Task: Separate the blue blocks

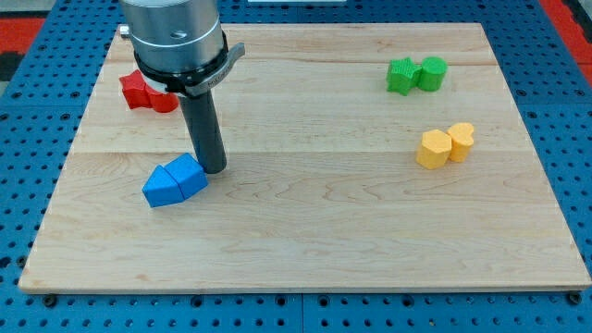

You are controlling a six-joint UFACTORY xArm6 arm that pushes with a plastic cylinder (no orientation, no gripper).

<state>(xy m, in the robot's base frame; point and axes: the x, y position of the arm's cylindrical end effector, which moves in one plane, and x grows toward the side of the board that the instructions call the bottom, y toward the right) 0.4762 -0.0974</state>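
Observation:
Two blue blocks lie touching each other at the view's lower left: a blue triangular block (164, 188) on the left and a blue cube on its right. My tip (215, 169) rests on the board just right of the right blue block, very close to or touching its upper right edge. The dark rod rises from there to the arm's grey body at the view's top.
Two red blocks (146, 92) sit at the upper left, partly hidden by the arm. A green star block (401, 76) and a green round block (432, 72) touch at the upper right. Two yellow blocks (433, 148) (461, 141) touch at the right. The wooden board (305, 240) lies on a blue pegboard.

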